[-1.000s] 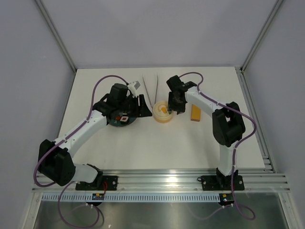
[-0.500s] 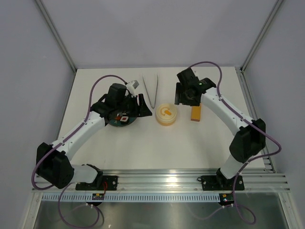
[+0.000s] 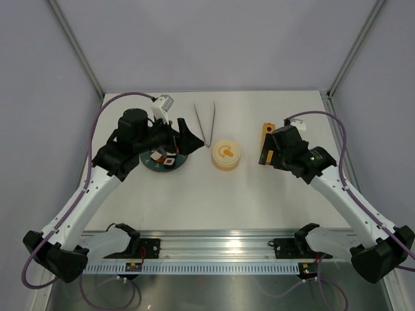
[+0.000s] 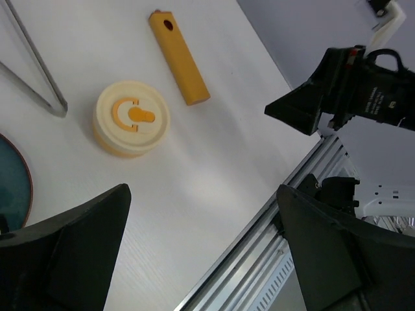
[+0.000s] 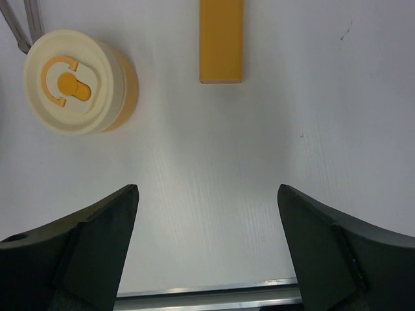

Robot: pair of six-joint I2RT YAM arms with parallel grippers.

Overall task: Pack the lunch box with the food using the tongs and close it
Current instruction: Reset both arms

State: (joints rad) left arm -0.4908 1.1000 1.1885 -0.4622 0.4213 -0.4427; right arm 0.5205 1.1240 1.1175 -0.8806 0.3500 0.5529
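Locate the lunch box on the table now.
Top view: the lunch box sits closed mid-table, between the plate on its left and the orange block on its right, tongs just behind it.

The left gripper (image 4: 202, 194) holds its jaws wide apart over the bare white worktop (image 4: 214, 155). Beyond them sits the lunch box (image 4: 133, 118), lid on. An orange block (image 4: 178, 57) lies near it on one side, and the joined end of the tongs (image 4: 58, 107) on the other. A dark plate (image 4: 11, 184) shows at the left edge.
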